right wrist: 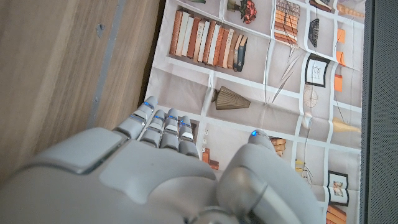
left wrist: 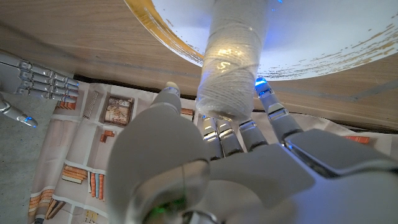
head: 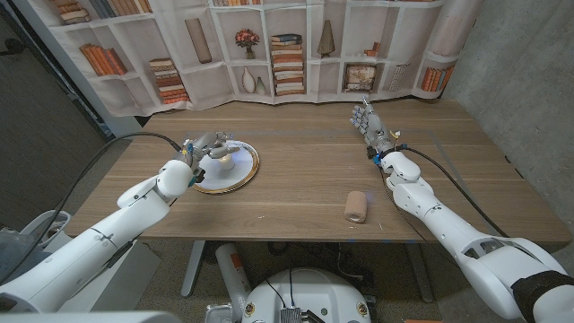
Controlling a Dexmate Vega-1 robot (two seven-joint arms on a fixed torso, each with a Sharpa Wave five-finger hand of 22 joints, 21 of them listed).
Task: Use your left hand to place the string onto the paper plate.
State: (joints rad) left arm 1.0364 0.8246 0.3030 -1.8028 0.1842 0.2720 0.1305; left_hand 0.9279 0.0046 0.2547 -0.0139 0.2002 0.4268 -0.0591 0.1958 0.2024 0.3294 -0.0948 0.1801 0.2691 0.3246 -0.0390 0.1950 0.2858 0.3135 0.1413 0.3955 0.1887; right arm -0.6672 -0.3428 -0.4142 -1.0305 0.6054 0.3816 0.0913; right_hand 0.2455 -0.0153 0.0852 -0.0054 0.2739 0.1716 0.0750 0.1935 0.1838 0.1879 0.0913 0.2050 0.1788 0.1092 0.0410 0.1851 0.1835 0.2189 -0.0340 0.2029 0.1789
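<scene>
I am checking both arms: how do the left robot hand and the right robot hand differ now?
The left robot hand is part open around the spool of string on the paper plate; the right robot hand holds nothing. The left fingers are part open beside the spool; the right fingers are extended. Both are over the wooden table.

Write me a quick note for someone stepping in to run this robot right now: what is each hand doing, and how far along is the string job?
Left hand: part open at the spool of white string on the paper plate.
Right hand: holds nothing, fingers apart, at the table's far side.
A tan roll lies near the front edge.
Done: string brought to the plate.
Left: move the hand clear of the string.
</scene>
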